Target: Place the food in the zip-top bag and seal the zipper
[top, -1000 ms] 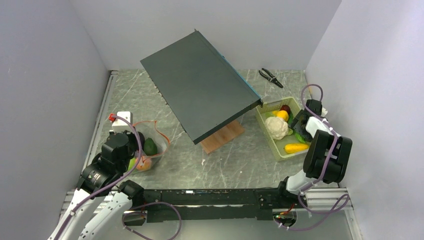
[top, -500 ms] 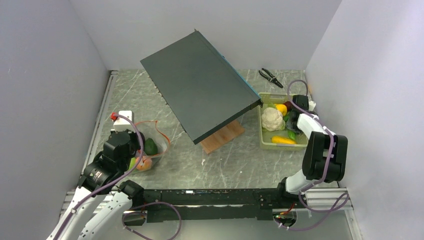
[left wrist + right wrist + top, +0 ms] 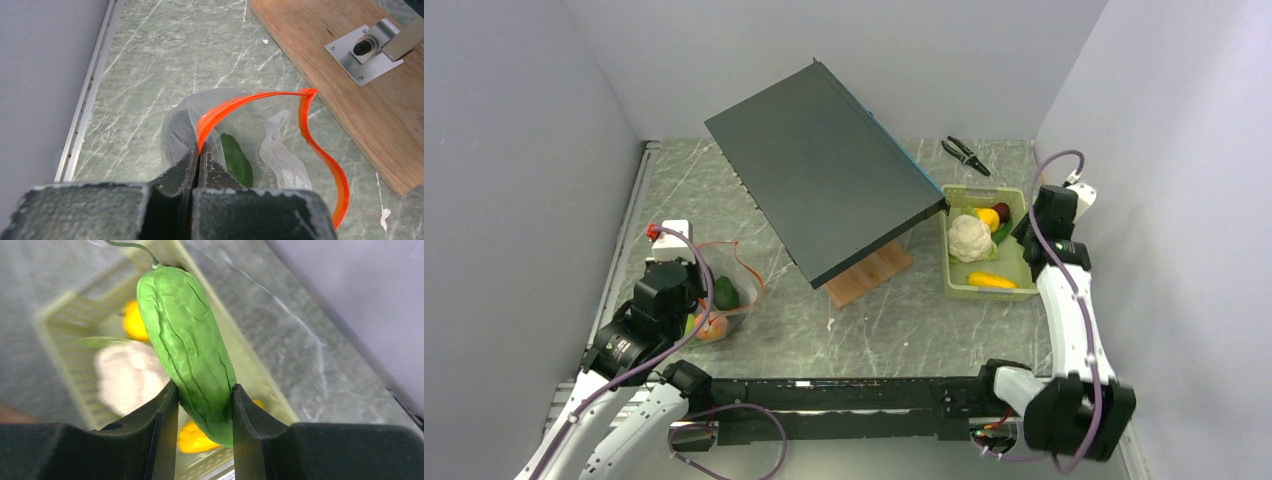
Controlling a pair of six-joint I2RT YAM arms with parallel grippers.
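Observation:
The clear zip-top bag [image 3: 260,145] lies at the left, its orange-red zipper [image 3: 325,165] gaping open. A green piece [image 3: 236,160] lies inside it; the top view shows the bag [image 3: 729,290] with green and orange food in it. My left gripper [image 3: 199,150] is shut on the zipper edge near one corner. My right gripper [image 3: 200,395] is shut on a wrinkled green gourd [image 3: 187,345], lifted above the pale green tray [image 3: 1024,265]. In the tray lie a white cauliflower [image 3: 969,236], yellow pieces [image 3: 990,281] and a dark red piece [image 3: 1001,210].
A large dark slanted panel [image 3: 819,180] stands on a wooden base [image 3: 869,272] in the middle. Black pliers [image 3: 965,154] lie at the back right. The white box with a red part [image 3: 664,236] is the camera on my left wrist. Grey walls close both sides.
My right arm has stretched up and back, lifting the green gourd out of the tray. The tray shifted and turned straighter. The left gripper has kept its hold on the bag.

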